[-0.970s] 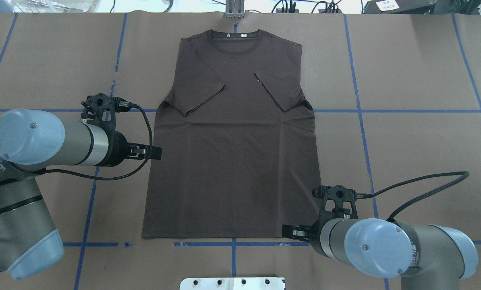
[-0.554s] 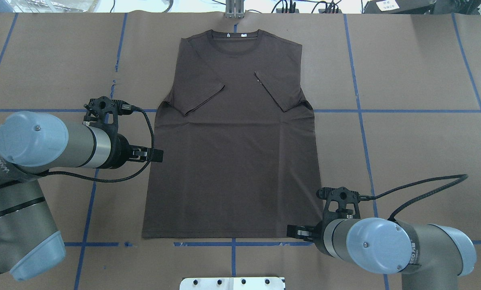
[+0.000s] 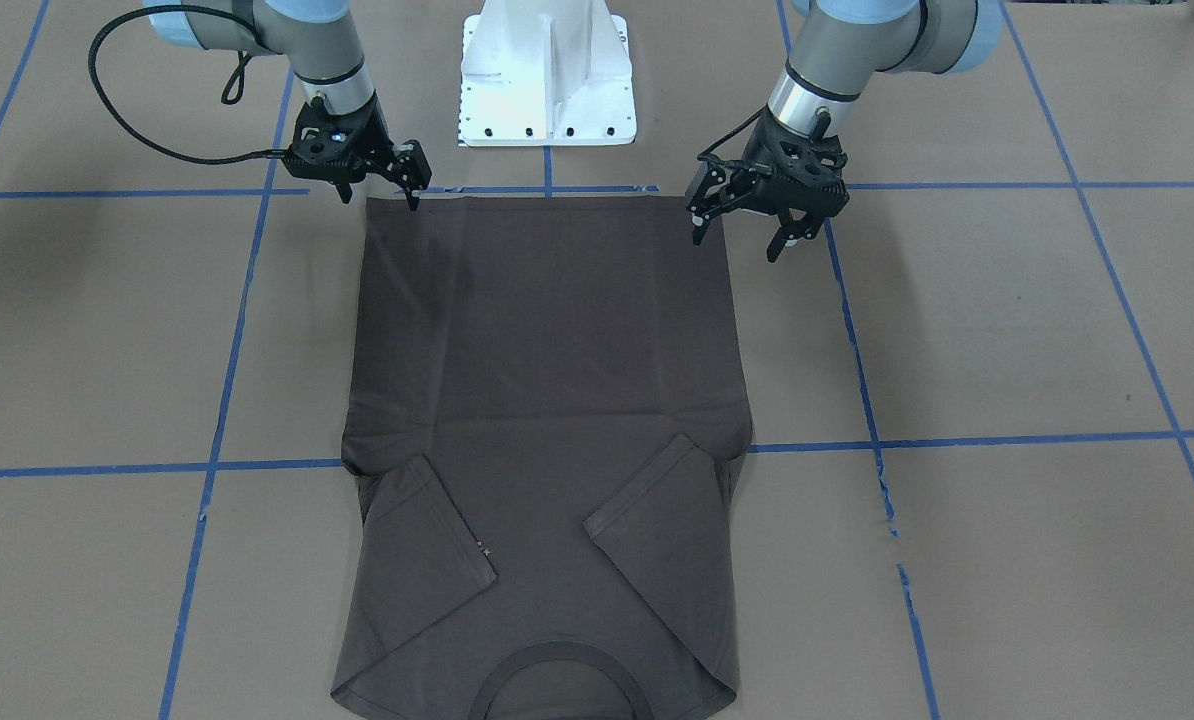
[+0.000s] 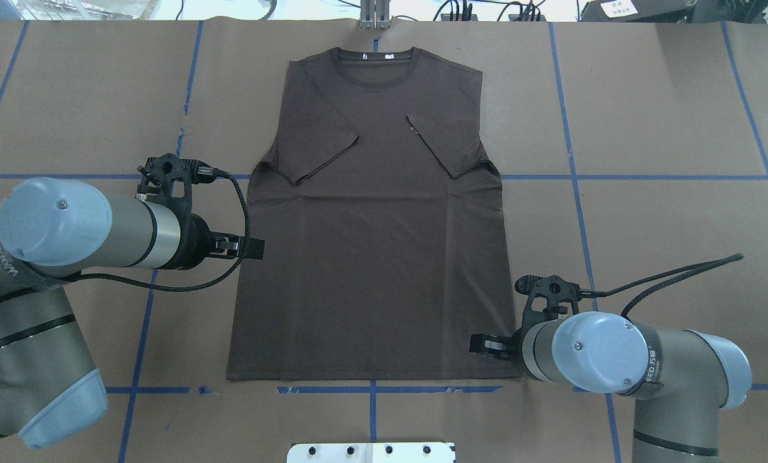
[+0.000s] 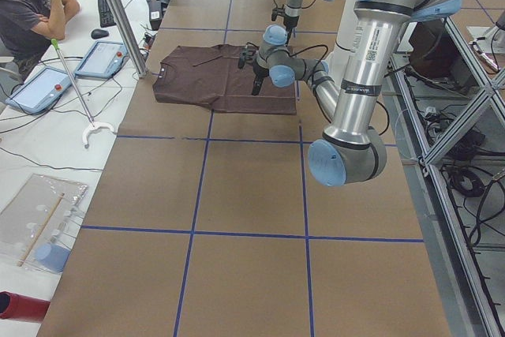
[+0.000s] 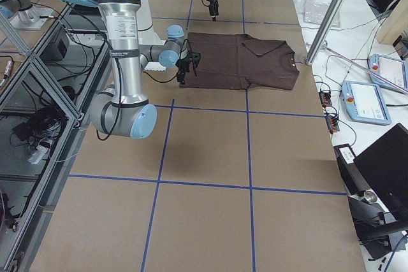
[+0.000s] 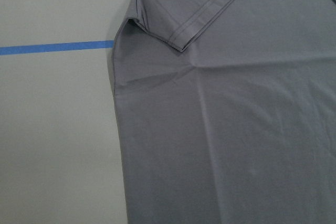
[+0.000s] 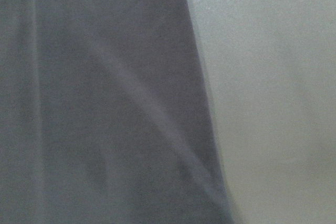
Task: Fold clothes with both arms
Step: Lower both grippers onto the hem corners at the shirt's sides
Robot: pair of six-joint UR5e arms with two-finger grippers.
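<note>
Hovering high, left gripper (image 3: 736, 238): fingers apart, empty, over the T-shirt's (image 4: 371, 257) side edge on its own side, roughly halfway down the body. Its wrist view takes in the folded left sleeve (image 7: 210, 9) and a long run of that edge, so it is well clear of the cloth.

Right gripper (image 3: 379, 195): fingers also apart, nothing clamped. It sits low at the hem corner on its side. Its wrist view is blurred and filled with cloth and its border, so it is close.

T-shirt: flat, front up, mid-table. Collar (image 4: 376, 77) lies toward the table's (image 4: 648, 128) far edge and the hem toward the robot's edge, just short of a blue tape line (image 4: 332, 390). Both sleeves are folded in across the chest. Faint creases run below them.

Judgement: the step is taking the hem corners for a fold up toward the collar.
- The right looks nearly placed. The left probably has to move along the side edge to its own hem corner and drop.
- Pinch both layers right at the corner, one finger sliding under.
- Close both before either lifts.
- Raise level and together, hem taut between them.
- Risks: catching the top layer only, or dragging the body so the tucked sleeves spill out.
</note>
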